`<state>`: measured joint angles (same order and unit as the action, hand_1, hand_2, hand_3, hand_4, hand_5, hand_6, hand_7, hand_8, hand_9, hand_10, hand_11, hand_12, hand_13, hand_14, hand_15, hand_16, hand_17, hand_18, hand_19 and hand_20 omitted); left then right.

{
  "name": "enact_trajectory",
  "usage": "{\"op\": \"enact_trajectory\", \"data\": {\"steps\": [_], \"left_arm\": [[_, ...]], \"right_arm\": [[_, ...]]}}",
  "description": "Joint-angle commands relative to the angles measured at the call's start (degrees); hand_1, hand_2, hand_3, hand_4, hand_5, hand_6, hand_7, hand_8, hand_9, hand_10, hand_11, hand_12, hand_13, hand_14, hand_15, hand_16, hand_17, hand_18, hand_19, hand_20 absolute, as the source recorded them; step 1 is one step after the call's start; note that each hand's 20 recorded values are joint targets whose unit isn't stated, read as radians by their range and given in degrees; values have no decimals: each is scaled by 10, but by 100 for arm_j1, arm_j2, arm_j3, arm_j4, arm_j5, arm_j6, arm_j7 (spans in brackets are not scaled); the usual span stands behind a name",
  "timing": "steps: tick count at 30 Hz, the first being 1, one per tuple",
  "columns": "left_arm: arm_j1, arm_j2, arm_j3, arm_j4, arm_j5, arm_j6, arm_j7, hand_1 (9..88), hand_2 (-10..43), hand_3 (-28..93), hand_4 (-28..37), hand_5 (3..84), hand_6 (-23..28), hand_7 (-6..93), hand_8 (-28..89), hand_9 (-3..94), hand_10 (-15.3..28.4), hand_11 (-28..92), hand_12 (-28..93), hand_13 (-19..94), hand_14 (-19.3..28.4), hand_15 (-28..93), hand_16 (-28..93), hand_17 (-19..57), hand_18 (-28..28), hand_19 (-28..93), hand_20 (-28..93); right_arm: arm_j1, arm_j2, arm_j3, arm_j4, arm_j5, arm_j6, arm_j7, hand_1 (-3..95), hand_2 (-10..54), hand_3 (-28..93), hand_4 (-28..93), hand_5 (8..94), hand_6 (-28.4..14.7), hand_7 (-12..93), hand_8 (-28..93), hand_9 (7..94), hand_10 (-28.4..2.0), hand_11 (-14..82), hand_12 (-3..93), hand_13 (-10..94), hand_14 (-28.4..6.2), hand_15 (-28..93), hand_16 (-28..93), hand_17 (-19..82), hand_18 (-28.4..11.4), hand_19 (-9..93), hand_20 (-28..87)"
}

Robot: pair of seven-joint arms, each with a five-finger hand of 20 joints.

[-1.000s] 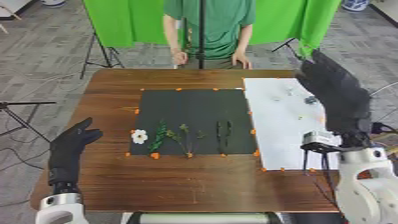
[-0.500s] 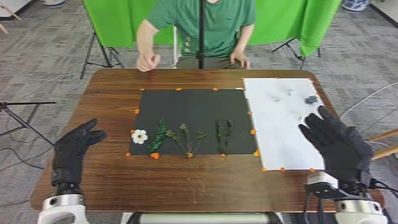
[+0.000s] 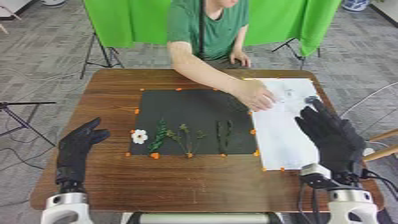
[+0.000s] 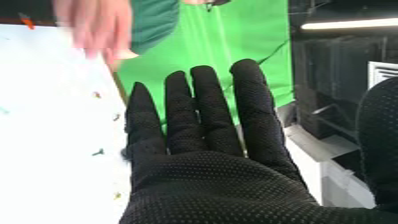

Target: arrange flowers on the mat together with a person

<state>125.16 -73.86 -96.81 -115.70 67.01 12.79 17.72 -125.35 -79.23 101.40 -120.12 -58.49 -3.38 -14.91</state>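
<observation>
Head view: arrangement in progress on the dark mat (image 3: 175, 106), laid on the brown desk (image 3: 169, 187). Along the mat's near part, from left to right, lie a white flower (image 3: 139, 136), a leafy green stem (image 3: 157, 138), a branched sprig (image 3: 187, 139) and 2 slender dark stems (image 3: 223, 136). The person's hand (image 3: 253, 94) reaches down where the mat meets the white sheet (image 3: 286, 142); whether it grips a piece, I cannot tell. A dark bloom (image 3: 311, 99) lies toward the sheet's far end, near my fingertips. Right wrist view: small green bits (image 4: 98, 152) dot the sheet.

My right hand (image 3: 333, 142) is open and empty, fingers extended, above the sheet's outer side. My left hand (image 3: 76, 148) is open and relaxed, left of the mat, holding nothing.

Step in hand, as I judge it: the person's turn, with the near row laid out and the far part being filled. My next move calls for leaving the person room; once that arm withdraws, I should pinch 1 remaining bloom lightly, since petals may crush.
</observation>
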Motion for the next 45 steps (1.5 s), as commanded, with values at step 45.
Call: {"op": "enact_trajectory", "data": {"steps": [45], "left_arm": [[-75,-40,87,16,70,-118,45,255,-7,709,-209,522,30,133,-59,571,155,210,152,500,184,233,-17,158,132,136,227]], "right_arm": [[230,54,-149,46,-107,311,-274,86,39,767,-179,545,-9,105,-100,447,-139,52,113,331,-101,128,55,198,-151,15,270]]}}
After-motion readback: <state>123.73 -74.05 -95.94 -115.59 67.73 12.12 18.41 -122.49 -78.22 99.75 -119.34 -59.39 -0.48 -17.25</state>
